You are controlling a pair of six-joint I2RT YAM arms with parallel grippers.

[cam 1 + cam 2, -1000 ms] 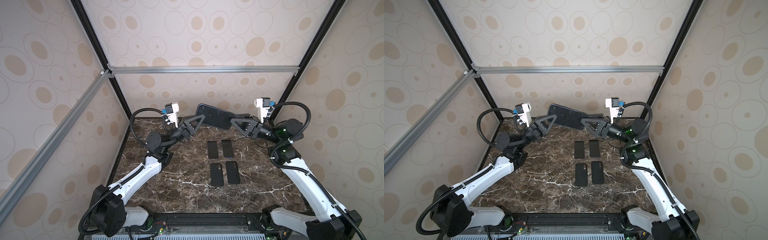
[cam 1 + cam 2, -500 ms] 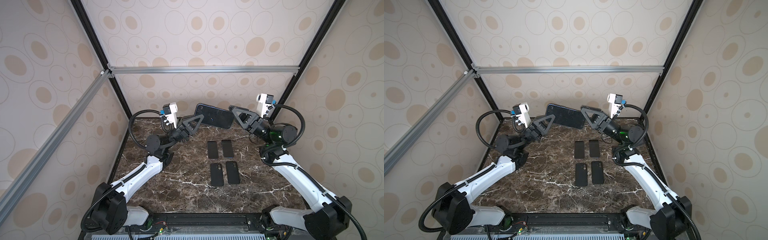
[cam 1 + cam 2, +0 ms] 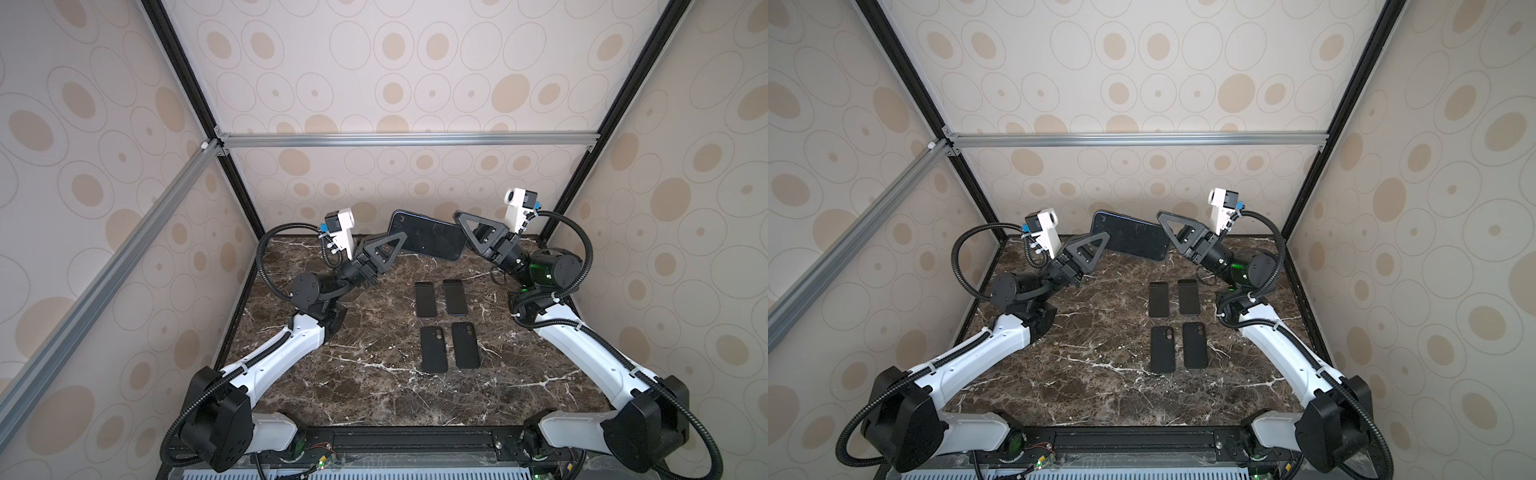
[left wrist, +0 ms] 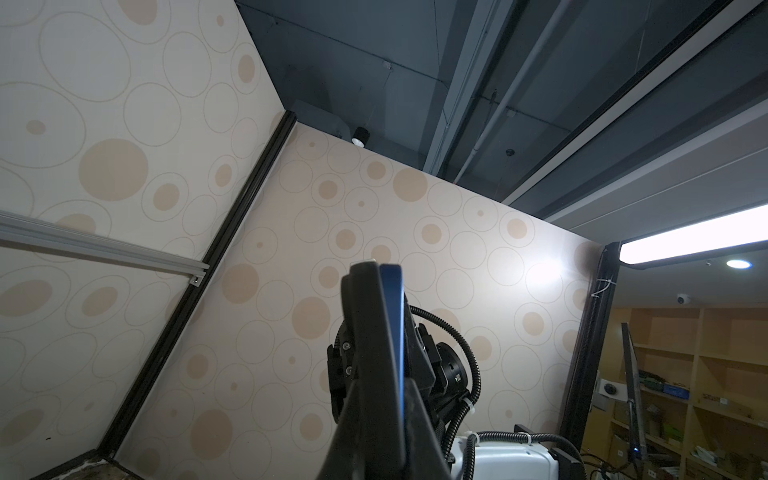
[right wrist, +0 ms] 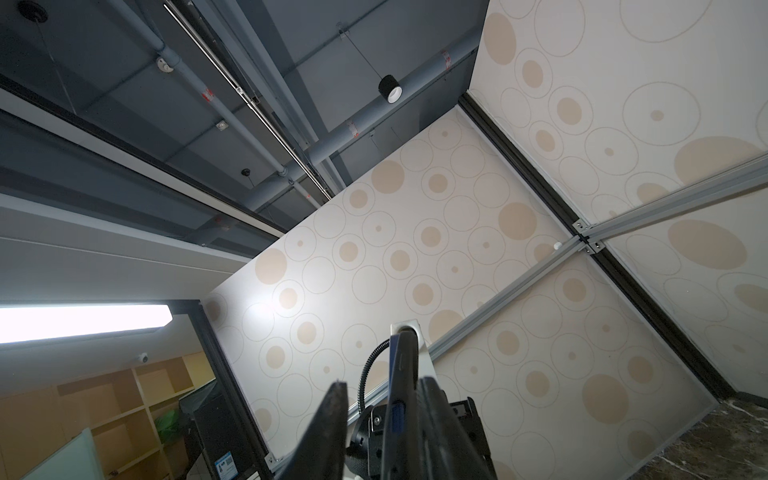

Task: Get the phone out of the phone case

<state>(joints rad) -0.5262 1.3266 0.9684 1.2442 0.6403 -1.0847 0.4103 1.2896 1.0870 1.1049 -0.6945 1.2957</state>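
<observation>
Left gripper (image 3: 400, 240) is clamped tight on one short end of the dark, blue-rimmed slab phone (image 3: 428, 239), which sits in its black case (image 4: 365, 299). It holds the pair in the air above the far edge of the dark brown, white-veined marble table (image 3: 353, 374). Both top views show the broad face toward the cameras (image 3: 1129, 240), with the long axis sloping down toward the right arm. Right gripper (image 3: 462, 227) straddles the opposite short end with its jaws part-open, not clamped. In the right wrist view one finger (image 5: 434, 415) sits on or just beside the black side (can't tell which), and the other finger (image 5: 332, 419) stands clear of the blue edge (image 5: 392, 374) with a visible gap. Left wrist view shows the blue rim (image 4: 394, 324) flush against the case; can't tell whether any corner has popped. On the table below lie two plain dark flat rectangles (image 3: 426, 299) side by side. Nearer the robot's base are two black rectangles with camera rings (image 3: 434, 349), well apart from both grippers.
</observation>
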